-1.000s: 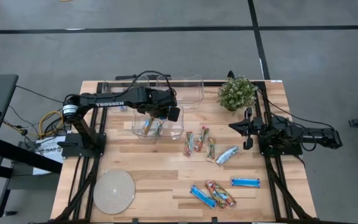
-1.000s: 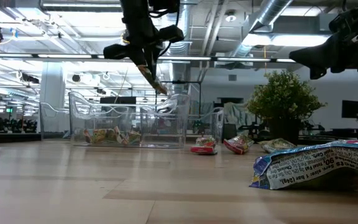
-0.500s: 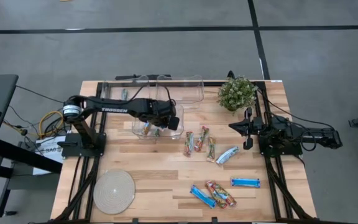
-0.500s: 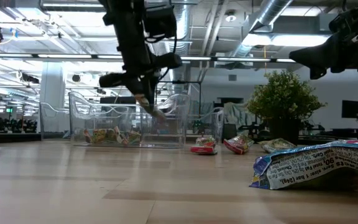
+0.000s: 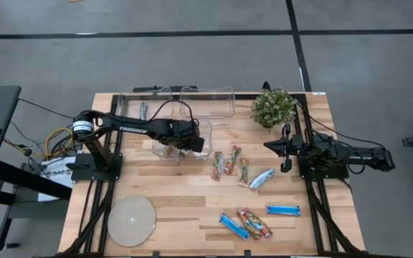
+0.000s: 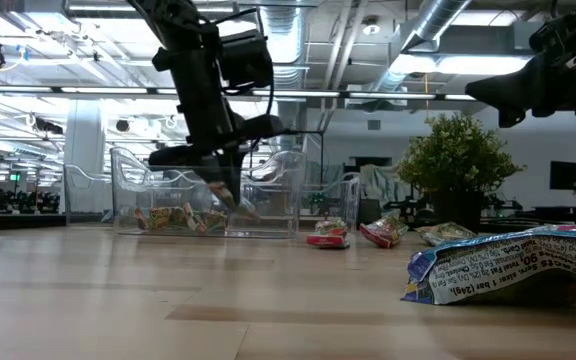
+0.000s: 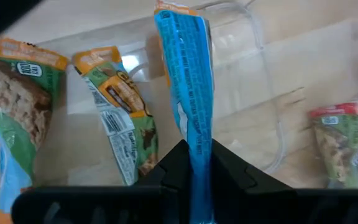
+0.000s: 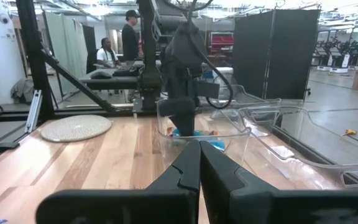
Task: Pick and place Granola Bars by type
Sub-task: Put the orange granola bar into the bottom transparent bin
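Over the nearer clear plastic bin (image 5: 181, 140), at roughly ten o'clock from the table's centre in the high view, I find the left gripper (image 5: 180, 147) lowered inside the bin walls. Its fingers are pinched on a bright blue granola bar (image 7: 188, 87); in the left wrist view the wrapper runs straight out from between the two dark fingers, its far end hanging over the bin floor. Two multicoloured bars (image 7: 122, 118) lie flat on that floor, beside the held bar. In the low view I see the gripper's fingertips down among the bin's contents, near its floor.

A second clear bin (image 5: 208, 102) stands at twelve o'clock from the first, touching or just behind it; I cannot tell which.

On the open tabletop (image 5: 185, 208) I count three multicoloured bars (image 5: 230, 162) in a loose row at three o'clock from the occupied bin, with a silvery-blue bar (image 5: 262, 178) just beyond them. Nearer the front edge, at five o'clock from the table's centre, lie a bright blue bar (image 5: 232, 226), a multicoloured bar (image 5: 254, 223) touching it, and another blue bar (image 5: 283, 210) a little apart.

The right gripper (image 5: 286, 148) waits at three o'clock, beside the potted plant (image 5: 272, 107), fingers pressed together and holding nothing, as its own wrist view confirms. A round woven mat (image 5: 131, 221) sits at seven o'clock.
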Motion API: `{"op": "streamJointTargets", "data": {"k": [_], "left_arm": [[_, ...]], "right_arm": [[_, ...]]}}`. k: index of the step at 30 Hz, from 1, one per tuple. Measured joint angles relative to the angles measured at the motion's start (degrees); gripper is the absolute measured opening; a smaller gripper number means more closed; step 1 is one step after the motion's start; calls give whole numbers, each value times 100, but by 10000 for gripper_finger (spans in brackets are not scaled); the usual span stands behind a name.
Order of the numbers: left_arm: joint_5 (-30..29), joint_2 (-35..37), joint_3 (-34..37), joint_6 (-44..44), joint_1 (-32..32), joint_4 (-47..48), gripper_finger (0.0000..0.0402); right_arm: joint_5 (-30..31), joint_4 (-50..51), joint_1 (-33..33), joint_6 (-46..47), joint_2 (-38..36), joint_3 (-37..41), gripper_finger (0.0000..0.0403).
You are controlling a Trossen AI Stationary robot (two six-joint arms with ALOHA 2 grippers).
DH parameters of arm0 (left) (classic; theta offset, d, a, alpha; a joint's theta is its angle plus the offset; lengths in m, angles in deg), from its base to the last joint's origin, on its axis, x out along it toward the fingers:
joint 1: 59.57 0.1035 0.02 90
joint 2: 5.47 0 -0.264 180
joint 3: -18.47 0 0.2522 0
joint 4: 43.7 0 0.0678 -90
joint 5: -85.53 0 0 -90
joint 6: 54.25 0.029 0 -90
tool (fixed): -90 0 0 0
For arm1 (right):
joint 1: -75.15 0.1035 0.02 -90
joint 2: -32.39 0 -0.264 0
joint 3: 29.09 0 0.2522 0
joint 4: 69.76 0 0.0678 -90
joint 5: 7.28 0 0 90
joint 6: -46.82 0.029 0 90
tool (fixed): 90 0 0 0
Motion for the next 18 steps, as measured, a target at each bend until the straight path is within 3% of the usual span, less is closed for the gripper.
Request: {"op": "streamJointTargets", "data": {"k": [12,18], "left_arm": [[301,2,206,133,43,-214,40],[354,2,206,263,63,-264,73]], "right_arm": [[0,0,2,0,0,-2,0],[0,0,1,0,2,-1,0]]}}
